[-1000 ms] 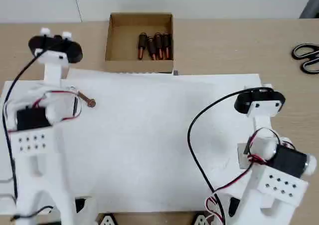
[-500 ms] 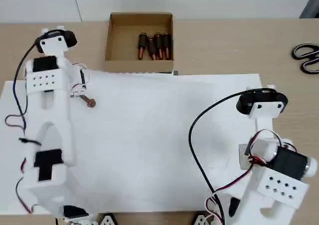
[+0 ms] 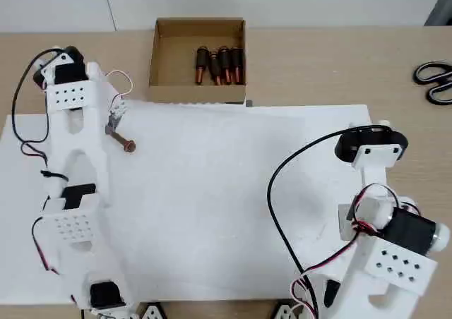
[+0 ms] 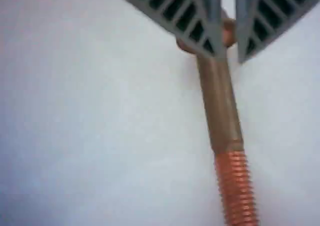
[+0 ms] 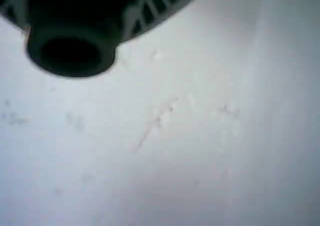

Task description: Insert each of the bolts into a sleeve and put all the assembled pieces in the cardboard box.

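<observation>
A copper bolt point(image 3: 124, 143) lies on the white sheet, left of centre. My left gripper point(image 3: 113, 125) hangs just over its head. In the left wrist view the bolt point(image 4: 220, 111) runs away from the gripper point(image 4: 227, 53), whose jaws stand a narrow gap apart with the bolt's head showing between the tips. Low on the right side of the table, my right gripper point(image 3: 345, 221) is shut on a black sleeve point(image 5: 70, 51), seen end-on with its bore open, just above the sheet. Several assembled pieces point(image 3: 219, 65) lie in the cardboard box point(image 3: 152, 51) at the back.
The white sheet point(image 3: 212, 206) covers most of the table between the arms. Scissors point(image 3: 434, 79) lie at the far right edge. A black cable point(image 3: 272, 192) loops over the sheet from the right arm.
The left arm has stretched out toward the back left, and its gripper has come down over the bolt's head. The bolt has not moved. The right arm has barely shifted.
</observation>
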